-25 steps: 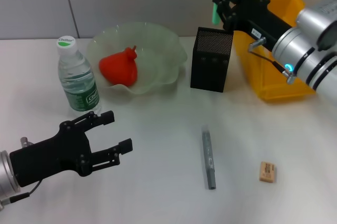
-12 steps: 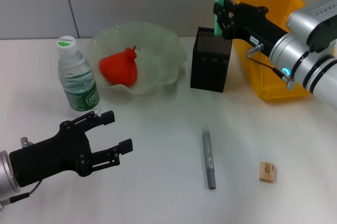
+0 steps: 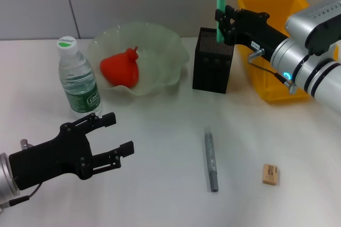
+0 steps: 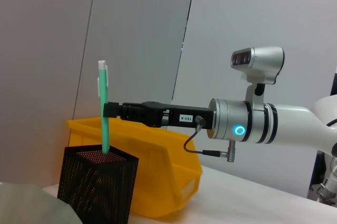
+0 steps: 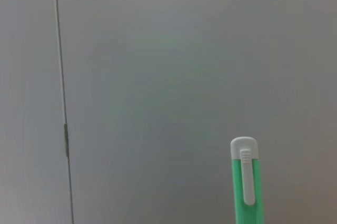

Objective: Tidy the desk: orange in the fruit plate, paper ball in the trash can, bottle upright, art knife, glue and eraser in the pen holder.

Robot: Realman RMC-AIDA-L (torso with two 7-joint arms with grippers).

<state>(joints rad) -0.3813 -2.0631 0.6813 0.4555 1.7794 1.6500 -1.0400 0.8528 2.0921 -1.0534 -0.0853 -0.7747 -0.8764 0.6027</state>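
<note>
Fingers (image 3: 226,20) grip green knife (image 3: 220,3) — upright over pen holder (image 3: 214,62).

You get bright, even overhead light with soft, faint shadows on the white surface (image 3: 160,195), mild glare on the translucent pale green scalloped bowl (image 3: 170,46), and sharp focus throughout.

Pen holder (image 3: 214,61) mouth blocked by upright green pen (image 3: 220,3); eraser (image 3: 270,174) unobstructed.
</note>
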